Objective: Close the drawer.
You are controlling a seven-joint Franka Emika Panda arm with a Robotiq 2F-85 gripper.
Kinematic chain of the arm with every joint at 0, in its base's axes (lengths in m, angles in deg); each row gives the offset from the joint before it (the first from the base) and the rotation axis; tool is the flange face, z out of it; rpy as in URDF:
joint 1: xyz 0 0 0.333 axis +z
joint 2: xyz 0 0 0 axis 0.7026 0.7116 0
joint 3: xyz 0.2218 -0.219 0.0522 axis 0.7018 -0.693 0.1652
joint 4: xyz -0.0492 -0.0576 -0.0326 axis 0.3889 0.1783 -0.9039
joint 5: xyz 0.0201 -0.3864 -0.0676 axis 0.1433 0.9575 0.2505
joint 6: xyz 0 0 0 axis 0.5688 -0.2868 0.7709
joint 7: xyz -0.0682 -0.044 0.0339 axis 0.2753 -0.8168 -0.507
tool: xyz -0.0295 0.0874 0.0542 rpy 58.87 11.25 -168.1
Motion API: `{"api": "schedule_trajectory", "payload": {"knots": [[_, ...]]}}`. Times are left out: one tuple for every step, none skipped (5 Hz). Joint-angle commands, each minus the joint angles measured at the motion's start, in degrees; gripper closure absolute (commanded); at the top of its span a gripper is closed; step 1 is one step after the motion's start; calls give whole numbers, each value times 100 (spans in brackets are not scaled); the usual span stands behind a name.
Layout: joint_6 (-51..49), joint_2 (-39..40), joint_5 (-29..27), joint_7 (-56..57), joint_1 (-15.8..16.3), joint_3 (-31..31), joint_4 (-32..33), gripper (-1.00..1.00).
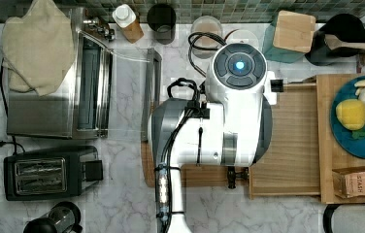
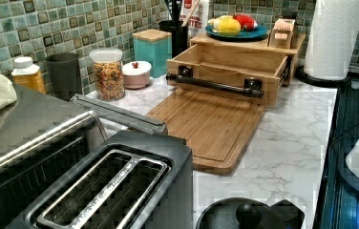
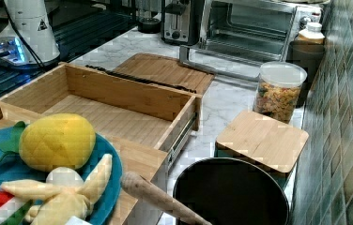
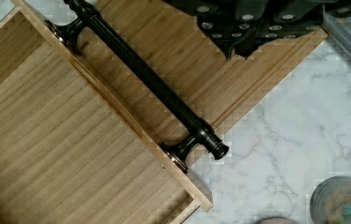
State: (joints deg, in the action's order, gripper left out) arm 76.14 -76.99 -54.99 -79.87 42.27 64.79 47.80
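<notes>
The drawer (image 2: 225,64) stands pulled well out from under the wooden top, above the cutting board (image 2: 204,126) on the desk. Rigid wood on side rails — likely slides easily. Push squarely on its black bar handle (image 4: 143,77); the tool (image 4: 239,44) is pressed together.

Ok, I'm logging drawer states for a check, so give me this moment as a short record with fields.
drawer: pulled out, nothing inside
handle: dark bar across the drawer front
cutting board: flat on the counter, in front of the drawer
gripper: above the cutting board, not touching the handle
blue plate: on the wooden top above the drawer, holding toy food
</notes>
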Motion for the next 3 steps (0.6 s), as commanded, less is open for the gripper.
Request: {"api": "schedule_trajectory", "payload": {"knots": [[503,-309,62,102,8,11,569,100],[1193,-568,-81,747,62,100,1198,100],[1357,-470,-121,1239,141,197,1348,100]]}}
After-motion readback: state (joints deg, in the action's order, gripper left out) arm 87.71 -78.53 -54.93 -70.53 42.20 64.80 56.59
